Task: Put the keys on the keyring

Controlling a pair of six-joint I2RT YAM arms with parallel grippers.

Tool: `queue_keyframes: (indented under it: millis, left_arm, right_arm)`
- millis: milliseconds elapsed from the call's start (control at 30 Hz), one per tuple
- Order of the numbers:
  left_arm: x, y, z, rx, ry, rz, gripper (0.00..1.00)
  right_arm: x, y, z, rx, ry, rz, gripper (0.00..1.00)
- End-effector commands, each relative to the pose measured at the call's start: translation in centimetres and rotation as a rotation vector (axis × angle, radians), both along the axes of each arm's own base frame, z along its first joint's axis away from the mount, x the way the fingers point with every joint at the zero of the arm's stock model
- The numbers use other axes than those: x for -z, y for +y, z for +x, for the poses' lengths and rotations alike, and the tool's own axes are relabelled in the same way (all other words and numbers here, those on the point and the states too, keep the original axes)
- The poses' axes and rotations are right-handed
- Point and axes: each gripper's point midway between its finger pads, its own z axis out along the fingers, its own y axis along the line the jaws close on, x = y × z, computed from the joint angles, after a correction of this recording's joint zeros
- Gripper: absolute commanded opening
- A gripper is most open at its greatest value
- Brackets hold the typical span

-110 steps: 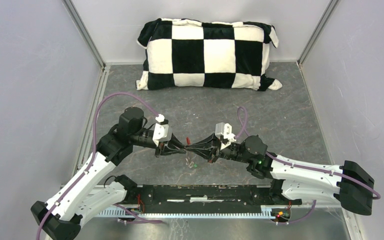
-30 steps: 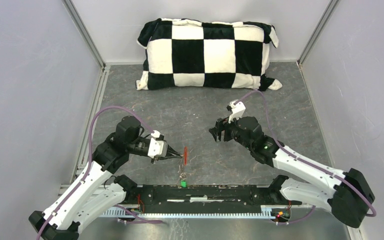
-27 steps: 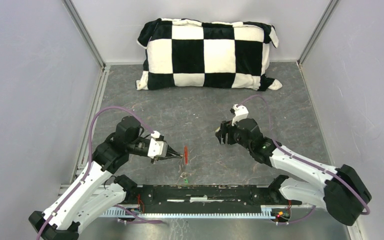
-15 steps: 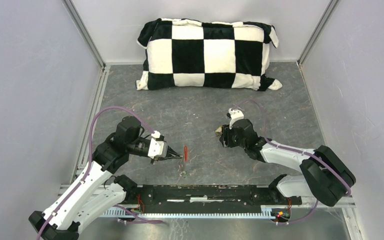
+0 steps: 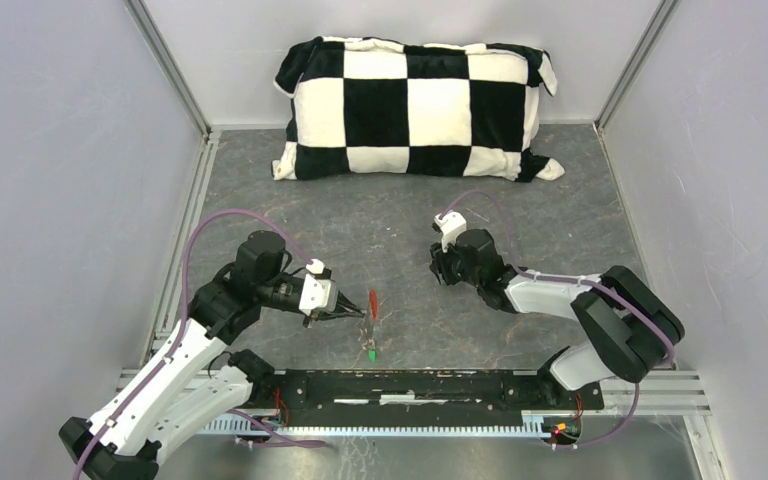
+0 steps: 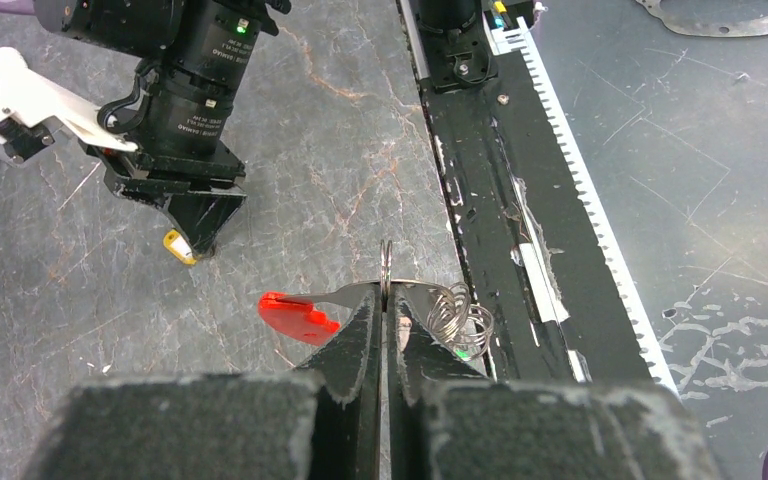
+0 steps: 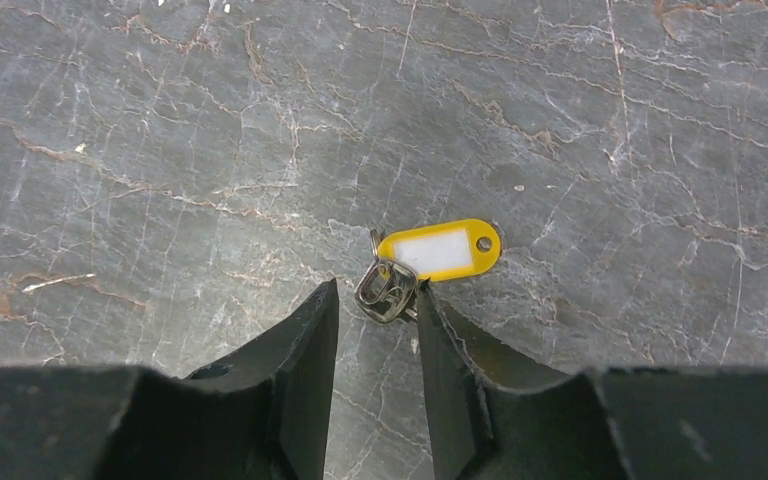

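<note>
Firmly, left gripper (image 6: 385,300) pinches thin silver keyring (image 6: 387,262) with red tag (image 6: 298,315); right gripper (image 7: 378,300) spread astride keyring with oblong yellow tag (image 7: 445,250).

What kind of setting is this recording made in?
Most likely a lab robot cell, not a home: plain grey walls on aluminium framing enclose a marbled tabletop, with the left arm and right arm bolted to a rail.

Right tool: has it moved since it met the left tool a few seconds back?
Yes. The right tool has pulled away rightward and toward the checkered pillow, and hangs over the yellow tag.
</note>
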Motion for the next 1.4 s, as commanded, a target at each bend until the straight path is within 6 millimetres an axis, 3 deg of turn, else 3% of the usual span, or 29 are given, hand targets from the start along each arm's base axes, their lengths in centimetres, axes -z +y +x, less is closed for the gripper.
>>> queue_keyframes:
  millis: [0, 567, 667, 833, 967, 1167, 1367]
  left_arm:
    - [-1.6, -0.2, 0.3, -0.006, -0.037, -0.029, 0.02]
    - [-2.1, -0.3, 0.4, -0.008, -0.035, -0.033, 0.02]
    - [-2.2, -0.3, 0.3, -0.005, -0.035, -0.036, 0.02]
    - [-2.4, -0.3, 0.3, -0.005, -0.033, -0.038, 0.02]
    - [-2.6, -0.3, 0.2, -0.004, -0.032, -0.042, 0.02]
    - [-2.8, -0.2, 0.2, -0.008, -0.028, -0.046, 0.02]
    - [-3.1, -0.3, -0.2, 0.001, 0.001, -0.056, 0.02]
  right_arm:
    - [-2.0, 1.6, 2.1, -0.038, -0.085, 0.022, 0.39]
    - [-0.6, 1.7, 2.9, -0.052, -0.076, -0.041, 0.28]
    - [-0.3, 1.5, 2.9, -0.052, -0.076, -0.056, 0.21]
    - [0.2, 1.4, 2.7, -0.061, -0.068, -0.068, 0.01]
    - [0.2, 1.3, 2.3, -0.072, -0.068, -0.065, 0.00]
    - [-3.8, 2.6, 0.3, -0.182, -0.156, 0.063, 0.00]
    - [-10.0, 4.0, -6.3, -0.474, -0.372, 0.251, 0.00]
